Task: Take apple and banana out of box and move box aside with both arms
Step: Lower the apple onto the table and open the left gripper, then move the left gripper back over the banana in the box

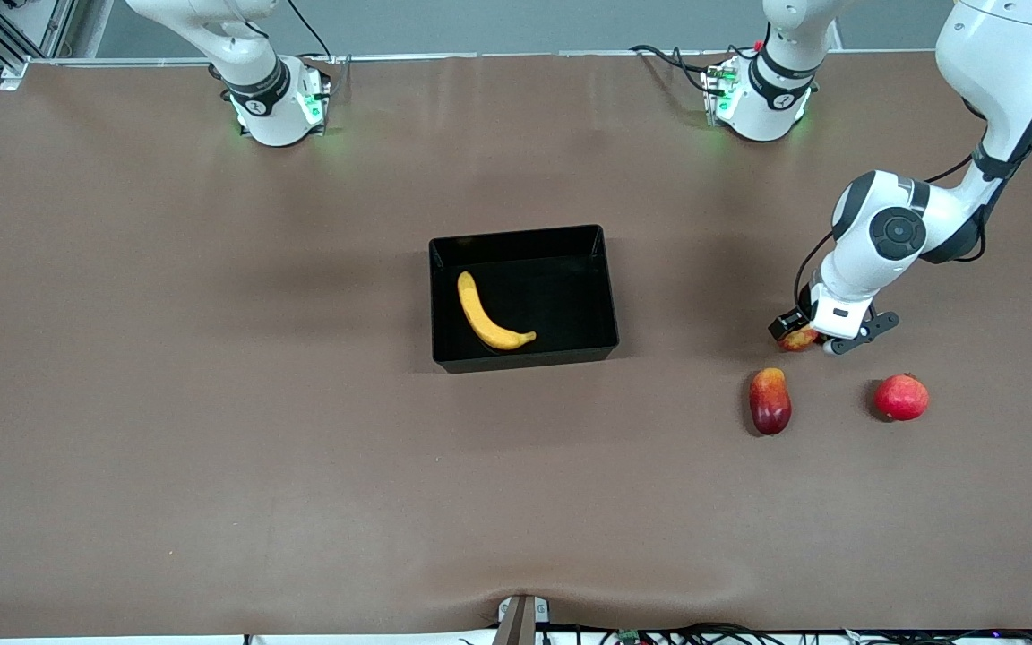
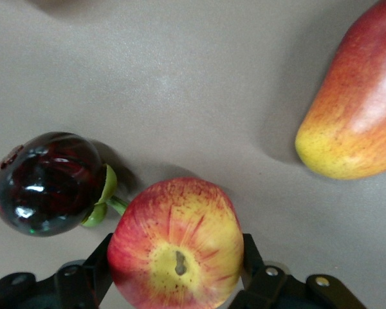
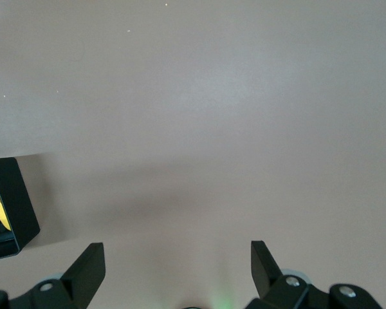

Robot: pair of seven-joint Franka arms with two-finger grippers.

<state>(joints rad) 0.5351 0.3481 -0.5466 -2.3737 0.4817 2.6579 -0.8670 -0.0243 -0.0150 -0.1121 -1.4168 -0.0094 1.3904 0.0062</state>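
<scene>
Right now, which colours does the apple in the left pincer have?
The apple is red with yellow streaks and a yellow centre, best seen in the left wrist view.

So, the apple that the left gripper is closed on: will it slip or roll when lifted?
The apple looks smooth and round, so it may twist between the left gripper's fingers, which touch only its sides. It seems rigid, so it probably will not deform. If released on the flat table, it would likely roll.

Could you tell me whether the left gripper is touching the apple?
Touching: the left wrist view shows the left gripper's fingers pressed against both sides of the apple.
</scene>
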